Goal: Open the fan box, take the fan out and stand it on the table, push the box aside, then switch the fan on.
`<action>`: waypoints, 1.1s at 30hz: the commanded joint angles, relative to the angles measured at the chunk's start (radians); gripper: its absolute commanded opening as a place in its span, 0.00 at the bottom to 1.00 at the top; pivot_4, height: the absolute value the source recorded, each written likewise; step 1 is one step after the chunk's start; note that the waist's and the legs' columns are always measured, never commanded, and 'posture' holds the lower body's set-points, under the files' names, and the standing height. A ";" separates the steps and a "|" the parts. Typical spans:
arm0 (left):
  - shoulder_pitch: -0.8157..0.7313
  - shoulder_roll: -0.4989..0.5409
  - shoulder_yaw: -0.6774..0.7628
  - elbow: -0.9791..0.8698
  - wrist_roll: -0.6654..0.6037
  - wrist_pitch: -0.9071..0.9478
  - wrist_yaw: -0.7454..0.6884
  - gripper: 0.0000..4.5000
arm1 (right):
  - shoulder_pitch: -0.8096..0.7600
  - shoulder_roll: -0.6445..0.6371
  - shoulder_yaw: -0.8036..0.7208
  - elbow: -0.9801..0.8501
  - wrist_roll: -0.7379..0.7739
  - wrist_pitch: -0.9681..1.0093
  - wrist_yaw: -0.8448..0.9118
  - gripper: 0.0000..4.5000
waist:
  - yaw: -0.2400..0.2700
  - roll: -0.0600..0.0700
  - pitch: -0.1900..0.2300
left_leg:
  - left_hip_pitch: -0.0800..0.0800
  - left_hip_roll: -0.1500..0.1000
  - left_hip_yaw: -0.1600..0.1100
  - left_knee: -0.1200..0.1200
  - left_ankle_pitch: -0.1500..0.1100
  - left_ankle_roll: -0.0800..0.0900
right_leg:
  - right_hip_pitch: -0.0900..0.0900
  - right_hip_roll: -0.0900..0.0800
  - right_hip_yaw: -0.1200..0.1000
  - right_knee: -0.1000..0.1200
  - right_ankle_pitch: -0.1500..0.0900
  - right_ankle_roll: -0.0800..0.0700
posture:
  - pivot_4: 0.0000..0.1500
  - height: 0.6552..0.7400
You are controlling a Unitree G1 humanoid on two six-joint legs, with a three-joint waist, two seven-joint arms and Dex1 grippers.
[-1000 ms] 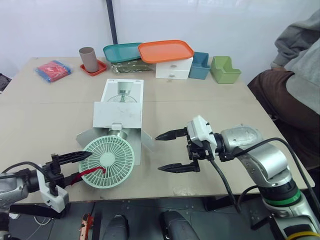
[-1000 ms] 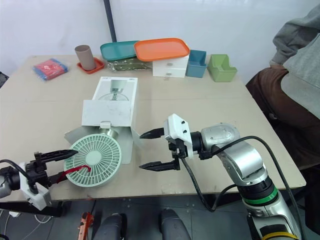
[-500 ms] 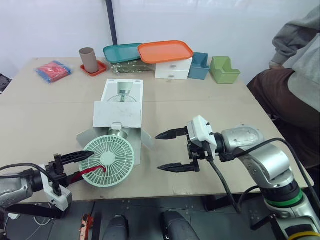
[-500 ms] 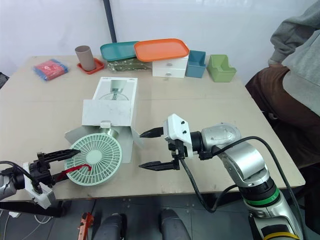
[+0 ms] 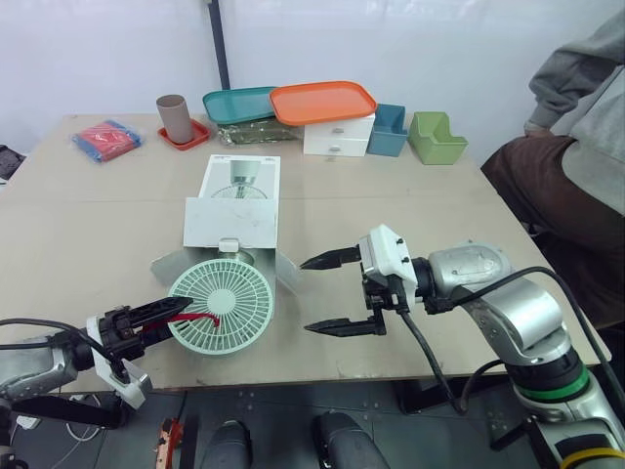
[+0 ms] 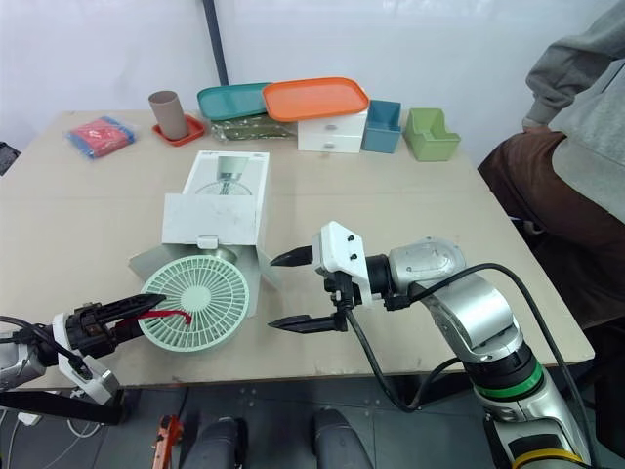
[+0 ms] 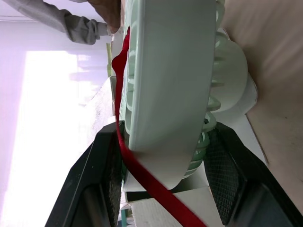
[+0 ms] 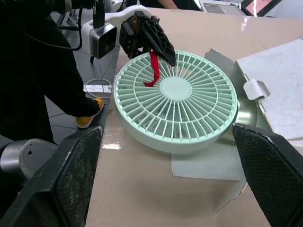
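The mint-green round fan [image 5: 222, 305] lies face up at the mouth of the white fan box [image 5: 234, 210], whose end flaps are spread open. A red strap [image 7: 142, 175] runs across the fan's face. My left gripper [image 5: 179, 313] is shut on the fan's near-left rim; in the left wrist view its fingers [image 7: 106, 179] straddle that rim, one on the face and one on the back. The right wrist view shows the same grip on the fan [image 8: 176, 99]. My right gripper [image 5: 314, 295] hovers wide open just right of the fan, holding nothing.
Along the back stand a brown cup [image 5: 174, 115], a teal tray [image 5: 239, 101], an orange tray [image 5: 324, 100] on a white drawer unit [image 5: 340, 135], a blue bin [image 5: 391, 127] and a green bin [image 5: 437, 137]. A red packet [image 5: 103, 137] lies back left. A person [image 5: 576, 147] sits at the right.
My left gripper has moved in from the left and closed on the fan's rim. The fan has shifted slightly to the right. My right gripper stays open and has edged a little left.
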 commanded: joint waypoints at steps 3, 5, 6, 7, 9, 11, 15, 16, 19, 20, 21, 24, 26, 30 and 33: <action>0.056 0.075 -0.109 -0.072 0.099 0.090 0.180 0.48 | -0.014 -0.003 -0.012 -0.028 0.008 -0.002 -0.006 1.00 | 0.000 -0.001 -0.001 | 0.000 0.001 0.002 0.000 0.001 -0.001 | 0.000 0.000 0.000 0.000 0.001 0.000 | 1.00 1.00; 0.080 0.098 -0.144 -0.096 0.087 0.114 0.218 0.48 | -0.011 -0.001 -0.010 -0.027 0.006 -0.006 -0.006 1.00 | 0.000 -0.001 -0.001 | 0.001 0.001 0.003 0.000 0.002 -0.001 | 0.000 -0.001 0.000 0.001 0.001 0.000 | 1.00 1.00; 0.089 0.109 -0.158 -0.105 0.077 0.124 0.233 0.48 | -0.009 0.000 -0.010 -0.027 0.006 -0.008 -0.006 1.00 | 0.000 -0.001 -0.001 | 0.002 0.002 0.005 0.000 0.002 -0.001 | 0.000 -0.002 0.000 0.001 0.001 0.000 | 1.00 1.00; 0.100 0.118 -0.167 -0.116 0.055 0.127 0.240 0.48 | -0.009 0.001 -0.009 -0.024 0.004 -0.010 -0.005 1.00 | 0.000 -0.001 -0.001 | 0.002 0.002 0.006 0.000 0.002 -0.001 | 0.000 -0.002 0.000 0.001 0.001 0.000 | 1.00 1.00; 0.120 0.134 -0.181 -0.137 0.011 0.135 0.240 0.48 | -0.008 0.003 -0.006 -0.019 0.001 -0.018 -0.002 1.00 | 0.000 -0.001 -0.001 | 0.002 0.004 0.009 0.000 0.002 -0.001 | 0.000 -0.002 0.000 0.001 0.001 0.000 | 1.00 1.00; 0.161 0.152 -0.176 -0.174 -0.050 0.136 0.230 0.48 | -0.008 0.006 -0.002 -0.012 -0.003 -0.028 0.002 1.00 | -0.001 -0.001 -0.001 | 0.002 0.004 0.011 -0.001 0.002 -0.001 | -0.001 -0.003 0.000 0.001 0.001 0.000 | 1.00 1.00; 0.249 0.182 -0.156 -0.238 -0.153 0.169 0.200 0.48 | -0.009 0.009 0.003 0.000 -0.007 -0.045 0.009 1.00 | -0.001 -0.002 -0.002 | 0.002 0.005 0.015 -0.002 0.002 -0.001 | -0.002 -0.004 0.000 0.001 0.001 0.000 | 1.00 1.00; 0.284 0.186 -0.145 -0.255 -0.179 0.175 0.190 0.48 | -0.010 0.010 0.004 0.005 -0.009 -0.051 0.012 1.00 | -0.001 -0.002 -0.002 | 0.002 0.005 0.016 -0.002 0.002 -0.001 | -0.002 -0.004 0.000 0.001 0.001 0.000 | 1.00 1.00; 0.401 0.192 -0.117 -0.318 -0.253 0.189 0.153 0.48 | -0.017 0.014 0.004 0.018 -0.011 -0.062 0.021 1.00 | -0.003 -0.003 -0.002 | 0.002 0.007 0.021 -0.002 0.002 -0.001 | -0.003 -0.006 0.000 0.001 0.001 0.000 | 1.00 1.00; 0.438 0.193 -0.110 -0.342 -0.275 0.195 0.137 0.48 | -0.022 0.015 0.005 0.024 -0.013 -0.068 0.025 1.00 | -0.003 -0.003 -0.002 | 0.003 0.007 0.022 -0.003 0.002 -0.001 | -0.004 -0.007 0.000 0.001 0.001 0.000 | 1.00 1.00; 0.487 0.189 -0.095 -0.376 -0.305 0.201 0.119 0.48 | -0.027 0.016 0.004 0.033 -0.014 -0.072 0.029 1.00 | -0.003 -0.003 -0.002 | 0.003 0.007 0.023 -0.003 0.002 -0.001 | -0.004 -0.008 -0.001 0.001 0.001 0.000 | 1.00 1.00; 0.602 0.168 -0.067 -0.460 -0.396 0.238 0.068 0.48 | -0.040 0.020 0.004 0.057 -0.017 -0.083 0.039 1.00 | -0.004 -0.004 -0.003 | 0.004 0.007 0.025 -0.003 0.002 -0.001 | -0.004 -0.011 -0.002 0.001 -0.002 -0.004 | 1.00 1.00; 0.650 0.157 -0.061 -0.500 -0.445 0.262 0.040 0.48 | -0.043 0.020 0.007 0.066 -0.022 -0.095 0.046 1.00 | -0.003 -0.004 -0.003 | 0.005 0.007 0.026 -0.004 0.002 -0.001 | -0.003 -0.012 -0.002 0.001 -0.002 -0.004 | 1.00 1.00; 0.813 0.118 -0.024 -0.630 -0.591 0.334 -0.038 0.48 | -0.055 0.015 0.007 0.085 -0.020 -0.109 0.069 1.00 | -0.003 -0.005 -0.003 | 0.007 0.007 0.031 -0.004 0.002 -0.001 | -0.003 -0.016 -0.005 0.001 -0.002 -0.003 | 1.00 1.00; 0.871 0.098 0.031 -0.735 -0.688 0.416 -0.101 0.48 | -0.063 0.011 0.003 0.090 -0.015 -0.117 0.088 1.00 | -0.004 -0.006 -0.004 | 0.008 0.007 0.033 -0.004 0.001 0.000 | -0.003 -0.018 -0.006 0.000 -0.002 -0.003 | 1.00 1.00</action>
